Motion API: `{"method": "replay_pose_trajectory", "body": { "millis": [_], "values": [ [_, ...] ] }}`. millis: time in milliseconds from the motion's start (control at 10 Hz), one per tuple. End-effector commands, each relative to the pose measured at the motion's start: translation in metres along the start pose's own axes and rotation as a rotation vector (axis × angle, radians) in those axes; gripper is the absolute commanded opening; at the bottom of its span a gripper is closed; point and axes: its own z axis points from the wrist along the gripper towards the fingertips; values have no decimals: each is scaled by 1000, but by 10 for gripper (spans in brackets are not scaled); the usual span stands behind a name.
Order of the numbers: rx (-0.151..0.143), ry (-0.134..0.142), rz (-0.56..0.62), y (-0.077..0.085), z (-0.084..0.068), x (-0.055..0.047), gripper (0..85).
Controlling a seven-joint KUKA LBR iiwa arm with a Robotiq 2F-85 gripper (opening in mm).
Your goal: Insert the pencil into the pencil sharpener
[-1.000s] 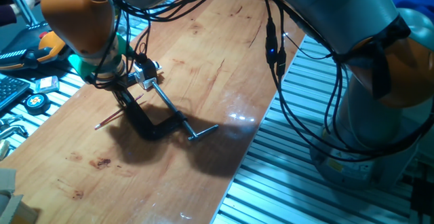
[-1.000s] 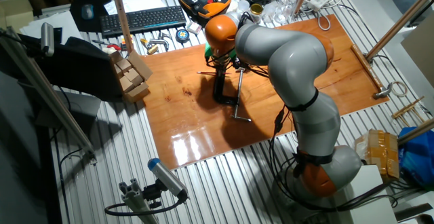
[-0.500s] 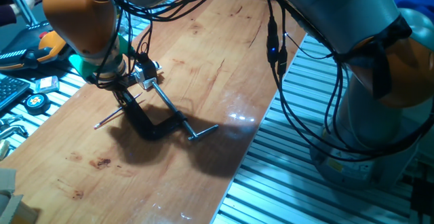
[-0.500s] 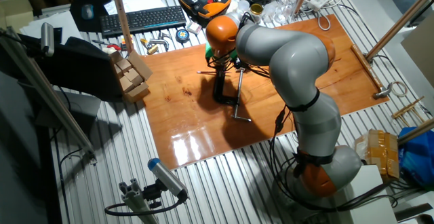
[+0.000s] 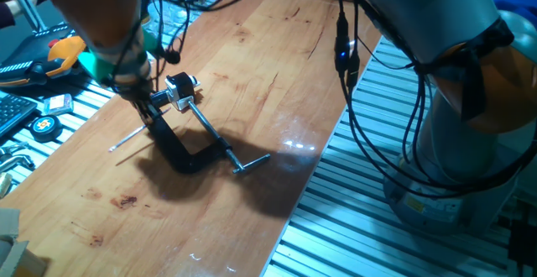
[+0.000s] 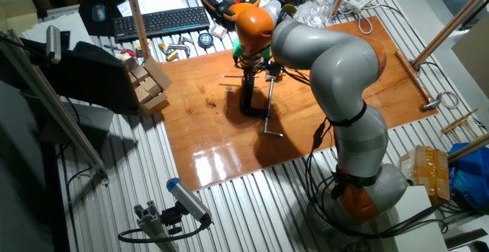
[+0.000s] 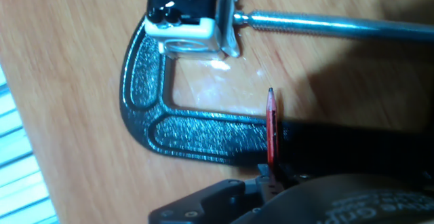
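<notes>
My gripper (image 5: 144, 112) is shut on the pencil (image 5: 126, 139), a thin red-brown stick whose pale end juts out to the left just above the wooden table (image 5: 260, 67). In the hand view the pencil (image 7: 271, 132) runs up from between my fingers (image 7: 263, 178); its dark tip is over the gap of the black C-clamp (image 7: 183, 132). The pencil sharpener (image 7: 192, 32), a small white/silver and black block, sits clamped at the clamp's jaw, up and left of the tip and apart from it. It also shows in both fixed views (image 5: 179, 89).
The clamp's silver screw rod (image 7: 332, 25) runs right from the sharpener, with its handle (image 5: 250, 163) lying on the table. A keyboard (image 6: 164, 21), wooden blocks (image 6: 149, 84) and small tools (image 5: 42, 124) lie beyond the table's left edge. Aluminium slats (image 5: 352, 210) border the right side.
My hand has moved up with the pencil in it; the pencil's pale end has shifted left. The clamp and sharpener have not moved.
</notes>
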Motion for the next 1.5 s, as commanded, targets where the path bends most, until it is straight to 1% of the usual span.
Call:
{"method": "replay_pose_trajectory", "body": {
  "millis": [0, 200, 300, 400, 500, 700, 800, 900, 1000, 1200, 1400],
  "values": [
    [5, -2, 13, 0, -7, 3, 0],
    [11, -11, 30, 0, -20, 11, 0],
    [17, -14, 34, 0, -25, 13, 0],
    [22, -16, 41, 1, -29, 14, 0],
    [20, -22, 42, 2, -33, 13, 0],
    [3, -54, 39, 4, -36, 11, 0],
    [4, -50, 42, 6, -38, 9, 0],
    [11, -38, 46, 9, -40, 6, 0],
    [14, -32, 47, 11, -41, 3, 0],
    [7, -33, 45, 12, -40, -2, 0],
    [2, -26, 44, 15, -39, -6, 0]
  ]
}}
